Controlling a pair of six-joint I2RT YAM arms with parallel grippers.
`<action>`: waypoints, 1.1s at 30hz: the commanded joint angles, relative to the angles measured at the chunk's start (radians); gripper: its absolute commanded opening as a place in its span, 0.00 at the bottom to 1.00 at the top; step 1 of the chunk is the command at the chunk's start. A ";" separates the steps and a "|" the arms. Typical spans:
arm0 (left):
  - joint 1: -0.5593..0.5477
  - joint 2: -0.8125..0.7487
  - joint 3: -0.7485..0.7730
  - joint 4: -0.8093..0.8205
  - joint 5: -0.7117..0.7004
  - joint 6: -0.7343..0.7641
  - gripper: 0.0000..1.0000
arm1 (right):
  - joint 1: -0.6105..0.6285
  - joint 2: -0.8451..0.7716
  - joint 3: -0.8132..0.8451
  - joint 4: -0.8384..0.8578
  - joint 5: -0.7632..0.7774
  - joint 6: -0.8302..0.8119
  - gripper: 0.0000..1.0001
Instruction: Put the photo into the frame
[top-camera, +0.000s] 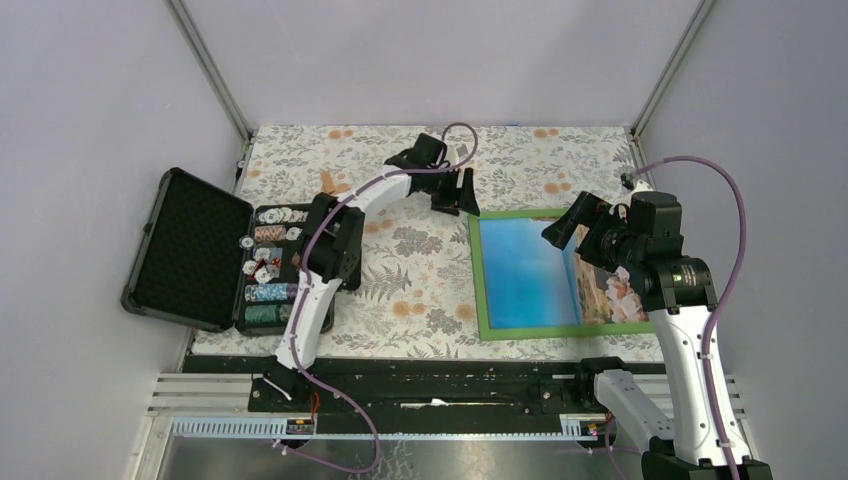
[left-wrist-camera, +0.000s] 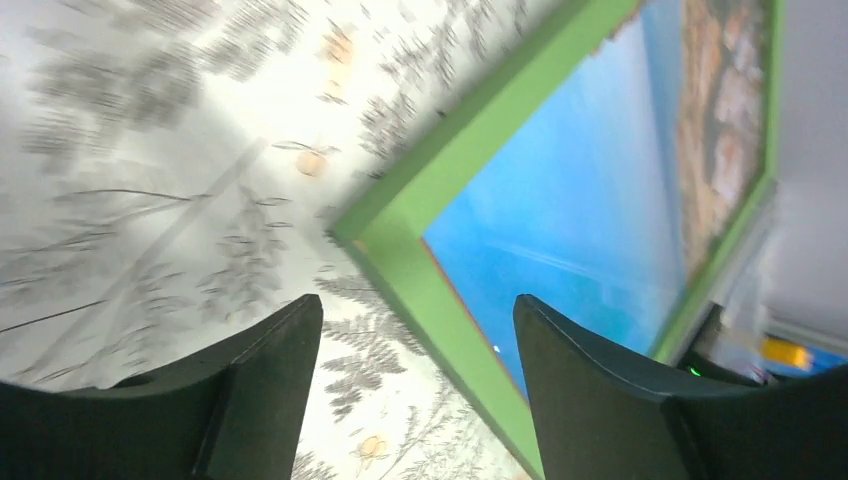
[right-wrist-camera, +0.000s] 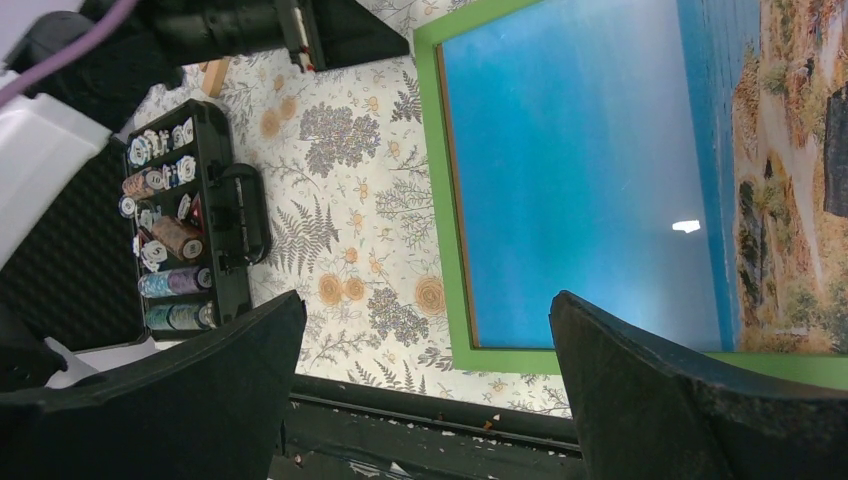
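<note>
On the right side of the table (top-camera: 420, 290), photo (top-camera: 525, 270): bright blue sea and sky, brown-pink rocky coast at its right end, lying flat inside the frame.
Frame (top-camera: 481, 280): green border around the photo.
Left gripper (left-wrist-camera: 415, 310): jaws apart, empty, near the frame's far left corner.
Right gripper (right-wrist-camera: 425, 300): wide open, empty, above the photo.
Case (top-camera: 190, 250): black, open, at the table's left edge.

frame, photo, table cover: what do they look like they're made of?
Frame: flat matte green face, likely painted wood or board. Photo: glossy print, or behind glazing; a white glare spot shows. Table cover: floral printed cloth or paper, matte; can't tell which.
</note>
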 joint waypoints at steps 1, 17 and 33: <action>0.013 -0.157 0.072 -0.057 -0.293 0.124 0.78 | -0.001 -0.017 0.029 0.010 -0.022 0.002 1.00; -0.014 -1.059 -0.242 -0.051 -0.447 0.129 0.87 | -0.001 -0.063 0.276 -0.051 -0.057 -0.071 1.00; -0.014 -1.560 -0.330 0.088 -0.501 0.120 0.99 | -0.001 -0.228 0.389 0.122 -0.008 -0.053 1.00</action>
